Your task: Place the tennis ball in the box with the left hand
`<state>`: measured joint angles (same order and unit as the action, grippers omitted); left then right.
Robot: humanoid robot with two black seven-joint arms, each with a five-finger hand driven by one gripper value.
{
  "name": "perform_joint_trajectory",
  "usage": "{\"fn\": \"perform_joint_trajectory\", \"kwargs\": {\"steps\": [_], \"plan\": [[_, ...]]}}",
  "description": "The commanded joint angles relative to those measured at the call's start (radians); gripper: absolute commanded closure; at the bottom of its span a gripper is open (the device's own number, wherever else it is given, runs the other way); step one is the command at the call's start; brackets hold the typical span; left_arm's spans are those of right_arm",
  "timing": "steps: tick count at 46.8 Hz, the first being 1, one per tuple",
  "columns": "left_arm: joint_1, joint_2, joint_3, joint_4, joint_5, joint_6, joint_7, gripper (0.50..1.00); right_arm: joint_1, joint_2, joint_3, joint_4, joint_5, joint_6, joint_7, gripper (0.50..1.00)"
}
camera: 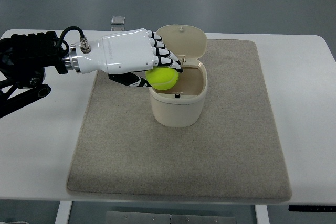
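Left hand [137,56] is gripping the tennis ball [162,77] | ball is hanging over the left rim of the open box [178,103] | still needing to let go so it drops in

I see the left hand [137,56] gripping the ball [163,77] over the open box's [178,103] left rim; box sits mid-mat [178,150], toward its far edge.
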<state>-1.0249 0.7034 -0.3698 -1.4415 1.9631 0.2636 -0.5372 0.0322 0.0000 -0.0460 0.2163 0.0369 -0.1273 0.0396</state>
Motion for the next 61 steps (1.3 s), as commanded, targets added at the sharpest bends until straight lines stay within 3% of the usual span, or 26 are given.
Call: {"fn": "perform_joint_trajectory", "kwargs": {"steps": [1,6,13,17,23,43,50,61], "plan": [[-0.003,-0.021,0.002,0.013,0.002,-0.001,0.000,0.907,0.000,0.000,0.000,0.000,0.000,0.000,-0.001,0.599],[-0.001,-0.044,0.002,0.024,0.002,-0.023,0.000,0.827,0.000,0.000,0.000,0.000,0.000,0.000,0.000,0.599],[-0.001,-0.078,0.002,0.042,0.002,-0.035,0.000,0.630,0.000,0.000,0.000,0.000,0.000,0.000,0.000,0.599],[0.000,-0.084,0.002,0.046,0.003,-0.035,0.000,0.542,0.000,0.000,0.000,0.000,0.000,0.000,0.000,0.599],[0.000,-0.094,0.002,0.058,0.003,-0.035,0.002,0.510,0.000,0.000,0.000,0.000,0.000,0.000,-0.001,0.599],[0.005,-0.076,0.002,0.043,0.000,-0.041,-0.001,0.512,0.000,0.000,0.000,0.000,0.000,0.000,0.000,0.599],[0.003,-0.013,-0.003,0.001,-0.010,-0.099,-0.010,0.516,0.000,0.000,0.000,0.000,0.000,0.000,-0.001,0.599],[0.005,0.111,0.000,-0.048,-0.093,-0.113,-0.044,0.514,0.000,0.000,-0.002,0.000,0.000,0.000,0.000,0.599]]}}
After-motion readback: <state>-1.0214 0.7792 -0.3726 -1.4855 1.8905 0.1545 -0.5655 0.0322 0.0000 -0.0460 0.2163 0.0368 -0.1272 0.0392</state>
